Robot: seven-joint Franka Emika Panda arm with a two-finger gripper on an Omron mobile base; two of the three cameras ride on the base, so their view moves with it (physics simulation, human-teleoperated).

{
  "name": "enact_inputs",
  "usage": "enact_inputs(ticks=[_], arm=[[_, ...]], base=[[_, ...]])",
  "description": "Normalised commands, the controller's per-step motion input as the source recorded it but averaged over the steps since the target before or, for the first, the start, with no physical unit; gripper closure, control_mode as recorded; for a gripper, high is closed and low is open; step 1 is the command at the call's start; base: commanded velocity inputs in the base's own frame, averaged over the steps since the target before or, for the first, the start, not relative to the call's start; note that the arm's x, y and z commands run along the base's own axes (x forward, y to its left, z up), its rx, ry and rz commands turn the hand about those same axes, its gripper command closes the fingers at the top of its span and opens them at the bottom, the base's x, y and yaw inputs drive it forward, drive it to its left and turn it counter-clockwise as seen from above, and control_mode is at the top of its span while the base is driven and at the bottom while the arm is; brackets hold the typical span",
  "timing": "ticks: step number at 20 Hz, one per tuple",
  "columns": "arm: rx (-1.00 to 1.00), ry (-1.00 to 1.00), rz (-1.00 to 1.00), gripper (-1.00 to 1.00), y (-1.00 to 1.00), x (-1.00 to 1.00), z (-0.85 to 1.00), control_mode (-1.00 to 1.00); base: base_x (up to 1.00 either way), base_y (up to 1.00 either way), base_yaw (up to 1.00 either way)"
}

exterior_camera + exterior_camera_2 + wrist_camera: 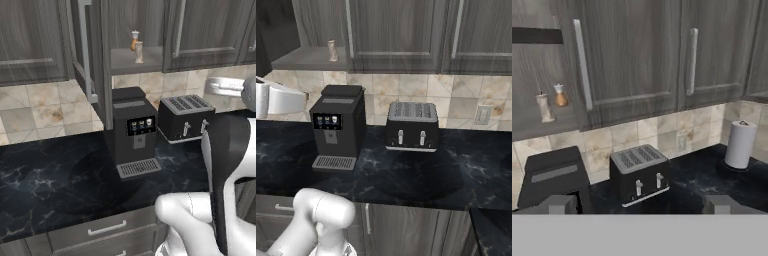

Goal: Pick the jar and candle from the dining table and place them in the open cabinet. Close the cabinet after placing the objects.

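You can see the cabinet [107, 60] standing open, its tall door [87, 55] swung out toward you with the long silver handle on it. On the grey shelf [311, 59] inside stands the candle [139, 52], upright, near the front edge. Just behind it sits a small orange thing with a pale top [134, 40]. In the hand view you see the candle [545, 107] and the orange thing [560, 96] side by side but not touching.

Right under the open cabinet stands a black coffee machine [132, 131] on the black stone counter [45, 175]. Its top comes close up under the shelf. Beside it sits a black toaster [411, 126]. Farther along the counter stands a white paper towel roll [740, 145], well apart from the toaster.

Your gripper [642, 204] is spread wide and holds nothing. Its two tips [560, 204] show at the bottom of the hand view, looking at the toaster and closed cabinet doors [632, 55].
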Motion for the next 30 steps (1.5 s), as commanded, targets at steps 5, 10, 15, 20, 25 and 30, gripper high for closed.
enact_inputs(ticks=[5,10,15,20,25,30], arm=[[0.00,-0.24,-0.01,-1.00,0.59,-1.00,-0.18,-1.00],[-0.03,-0.26,0.00,-1.00,0.74,-0.81,-0.11,-1.00],[-0.02,-0.09,0.00,-1.00,0.58,-0.24,-0.09,-1.00],[0.00,-0.03,-0.08,-1.00,0.40,0.15,0.00,-1.00],[-0.02,-0.08,-0.20,-1.00,0.76,0.31,-0.13,-1.00],[-0.01,-0.02,-0.19,-1.00,0.71,0.33,-0.10,-1.00]], base=[[0.00,0.00,0.00],[0.00,0.00,0.00],[0.00,0.00,0.00],[0.00,0.00,0.00],[0.00,0.00,0.00],[0.00,0.00,0.00]])
